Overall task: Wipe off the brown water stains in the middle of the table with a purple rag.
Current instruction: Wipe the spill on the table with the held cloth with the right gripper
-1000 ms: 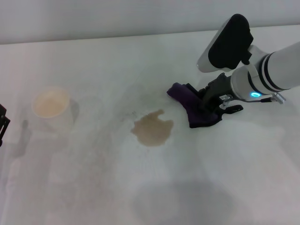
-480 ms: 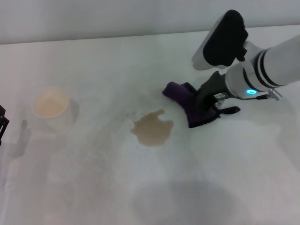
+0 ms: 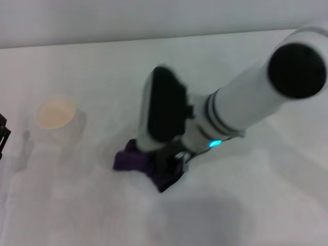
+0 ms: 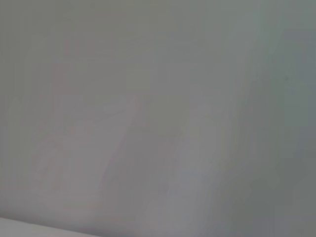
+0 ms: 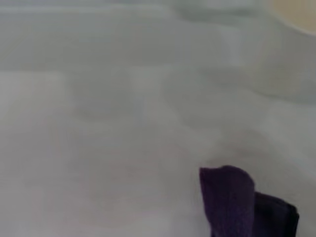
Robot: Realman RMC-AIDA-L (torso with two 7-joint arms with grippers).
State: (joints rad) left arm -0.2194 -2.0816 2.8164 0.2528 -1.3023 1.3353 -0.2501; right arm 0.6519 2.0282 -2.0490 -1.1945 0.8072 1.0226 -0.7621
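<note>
The purple rag (image 3: 134, 161) lies pressed on the white table (image 3: 271, 200) near its middle, bunched under my right gripper (image 3: 171, 166). That gripper is shut on the rag, and the right arm reaches in from the upper right. In the right wrist view a fold of the purple rag (image 5: 231, 200) shows against the bare table. The brown water stains are hidden under the arm and the rag. My left gripper (image 3: 3, 134) is parked at the far left edge, only partly in view.
A cream paper cup (image 3: 55, 117) stands on the left part of the table, apart from the rag; its rim (image 5: 296, 12) shows in a corner of the right wrist view. The left wrist view holds only a plain pale surface.
My right gripper has swept the rag leftward and toward me, from right of the stain to over where the stain lay. The stain no longer shows. The cup has not moved.
</note>
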